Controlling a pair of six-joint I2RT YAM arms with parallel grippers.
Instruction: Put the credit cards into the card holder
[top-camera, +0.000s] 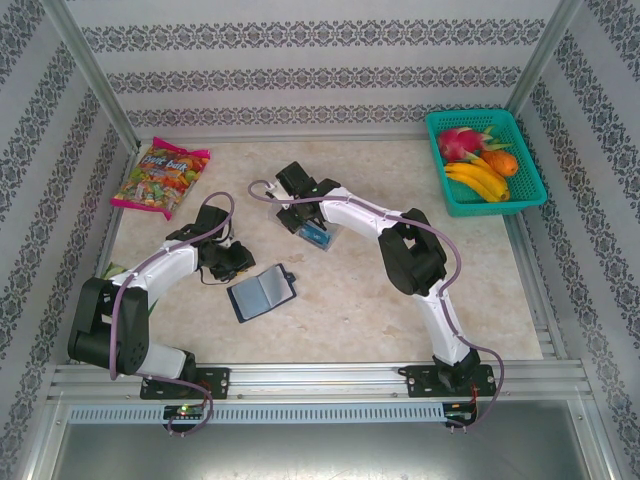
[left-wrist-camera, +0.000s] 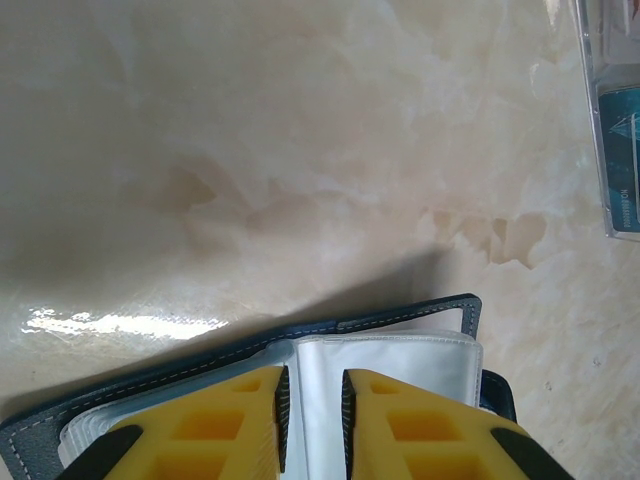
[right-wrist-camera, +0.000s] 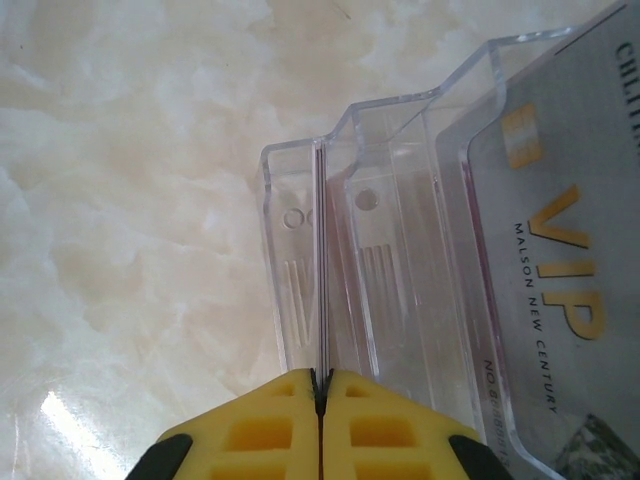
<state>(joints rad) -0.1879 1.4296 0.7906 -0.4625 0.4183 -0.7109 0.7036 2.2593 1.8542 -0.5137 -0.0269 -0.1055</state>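
Yellow fingers of the right hand (right-wrist-camera: 320, 378) pinch shut on a thin card (right-wrist-camera: 322, 270) standing edge-on in the clear tray (right-wrist-camera: 400, 130). The left hand (left-wrist-camera: 313, 385) sits narrowly parted over the open card holder (top-camera: 262, 293) on the bench (top-camera: 350, 300); whether it grips is unclear

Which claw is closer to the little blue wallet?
Left. The left gripper is over the card holder; the right gripper is off at the clear tray, pinching a card.

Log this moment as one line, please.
right hand: shut on credit card in clear tray | left hand: at card holder, grip unclear | stage: pickup
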